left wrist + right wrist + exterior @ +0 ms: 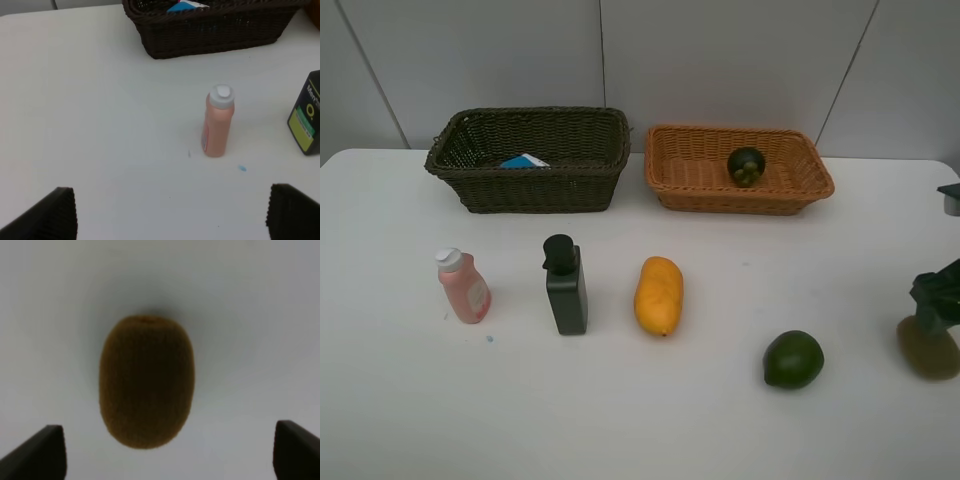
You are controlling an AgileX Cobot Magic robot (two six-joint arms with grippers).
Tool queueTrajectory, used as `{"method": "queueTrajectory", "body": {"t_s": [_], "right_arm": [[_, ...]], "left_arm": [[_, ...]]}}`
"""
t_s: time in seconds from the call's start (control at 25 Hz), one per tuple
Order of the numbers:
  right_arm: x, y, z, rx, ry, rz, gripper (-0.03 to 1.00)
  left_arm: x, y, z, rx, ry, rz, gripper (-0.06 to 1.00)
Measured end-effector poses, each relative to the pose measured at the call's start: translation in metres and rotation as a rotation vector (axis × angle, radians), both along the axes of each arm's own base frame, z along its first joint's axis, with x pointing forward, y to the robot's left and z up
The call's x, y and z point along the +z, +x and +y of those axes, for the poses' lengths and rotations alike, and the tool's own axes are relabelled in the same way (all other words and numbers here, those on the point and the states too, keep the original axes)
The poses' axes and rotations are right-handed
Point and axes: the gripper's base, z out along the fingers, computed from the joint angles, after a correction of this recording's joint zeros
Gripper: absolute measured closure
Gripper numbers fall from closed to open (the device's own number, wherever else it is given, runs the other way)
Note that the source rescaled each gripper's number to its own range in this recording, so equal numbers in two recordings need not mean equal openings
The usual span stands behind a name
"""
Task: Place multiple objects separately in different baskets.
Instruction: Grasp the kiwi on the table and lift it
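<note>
Two baskets stand at the back of the table: a dark woven one [530,190] [210,35] and an orange one [700,175] holding a dark mangosteen [746,165]. In front, in a row, are a pink bottle [463,287] [218,122], a black pump bottle [565,285] [306,120], a mango [658,295], a lime [793,359] and a kiwi [927,347] [146,381]. My right gripper [934,305] [167,452] hangs open right over the kiwi. My left gripper [172,215] is open, some way short of the pink bottle, and is outside the high view.
A blue and white item [523,161] [187,6] lies inside the dark basket. A small blue speck [241,168] marks the white table beside the pink bottle. A grey wall stands behind the baskets.
</note>
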Motion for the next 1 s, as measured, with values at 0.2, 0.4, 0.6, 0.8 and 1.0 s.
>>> {"method": "queueTrajectory", "body": {"t_s": [0.2,0.4,0.6,0.8,1.0], "right_arm": [[-0.013,0.005,0.0,-0.001,0.013,0.037,-0.03],[-0.021,0.007,0.001,-0.005,0.024,0.058,-0.03],[-0.029,0.01,0.001,-0.006,0.031,0.076,-0.03],[-0.039,0.013,0.001,-0.004,0.04,0.098,-0.03],[-0.049,0.015,0.002,-0.002,0.045,0.118,-0.03]], "left_arm": [[0.0,0.0,0.0,0.0,0.0,0.0,-0.05],[0.0,0.0,0.0,0.0,0.0,0.0,-0.05],[0.0,0.0,0.0,0.0,0.0,0.0,-0.05],[0.0,0.0,0.0,0.0,0.0,0.0,-0.05],[0.0,0.0,0.0,0.0,0.0,0.0,-0.05]]}}
